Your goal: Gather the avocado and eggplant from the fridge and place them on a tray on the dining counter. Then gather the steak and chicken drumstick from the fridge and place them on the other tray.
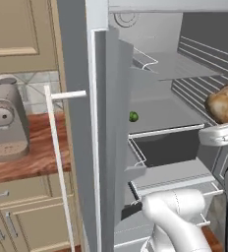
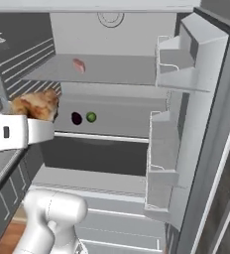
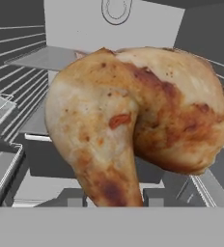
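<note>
Chicken drumstick (image 3: 133, 120) occupies centre frame (browned skin, narrow end toward the bottom); fridge shelf (image 3: 46, 58) at upper left.

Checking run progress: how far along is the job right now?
Done: nothing visibly; the avocado and eggplant sit on the middle fridge shelf. In hand: the claw grips the drumstick, lifted in front of the open fridge. Left: the steak on the upper shelf, both vegetables, and every tray placement.
</note>
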{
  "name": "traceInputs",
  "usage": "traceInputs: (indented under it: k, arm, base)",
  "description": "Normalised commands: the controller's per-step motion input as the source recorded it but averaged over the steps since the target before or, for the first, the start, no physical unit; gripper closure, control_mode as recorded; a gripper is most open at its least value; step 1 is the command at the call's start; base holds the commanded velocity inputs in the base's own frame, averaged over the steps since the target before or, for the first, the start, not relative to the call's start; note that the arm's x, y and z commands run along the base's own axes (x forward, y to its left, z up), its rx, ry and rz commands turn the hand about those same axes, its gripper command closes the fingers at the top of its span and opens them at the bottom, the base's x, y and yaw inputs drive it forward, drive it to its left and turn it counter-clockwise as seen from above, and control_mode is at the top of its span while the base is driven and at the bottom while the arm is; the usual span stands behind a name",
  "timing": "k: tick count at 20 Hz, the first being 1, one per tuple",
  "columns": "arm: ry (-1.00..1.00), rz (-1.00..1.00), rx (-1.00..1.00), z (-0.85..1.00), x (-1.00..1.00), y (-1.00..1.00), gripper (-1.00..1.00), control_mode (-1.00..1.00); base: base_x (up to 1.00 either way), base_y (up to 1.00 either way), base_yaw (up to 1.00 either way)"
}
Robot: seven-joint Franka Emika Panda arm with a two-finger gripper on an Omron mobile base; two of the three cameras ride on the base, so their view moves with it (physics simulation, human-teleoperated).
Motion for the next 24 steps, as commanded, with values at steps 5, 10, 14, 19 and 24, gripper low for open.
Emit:
traceInputs:
  k: [5, 10, 14, 19, 24]
  arm:
    - [0.0, 0.0, 0.0, 0.0, 0.0, 0.0, 1.0, 1.0]
    - [0.0, 0.0, 0.0, 0.0, 0.0, 0.0, 1.0, 1.0]
    - [0.0, 0.0, 0.0, 0.0, 0.0, 0.0, 1.0, 1.0]
    - [0.0, 0.0, 0.0, 0.0, 0.0, 0.0, 1.0, 1.0]
    - [0.0, 0.0, 0.0, 0.0, 0.0, 0.0, 1.0, 1.0]
  base:
    - [-0.57, 0.54, 0.0]
    - [-0.86, 0.4, -0.06]
    - [-0.91, 0.39, -0.1]
    - [-0.74, 0.57, -0.14]
    - [-0.59, 0.82, -0.09]
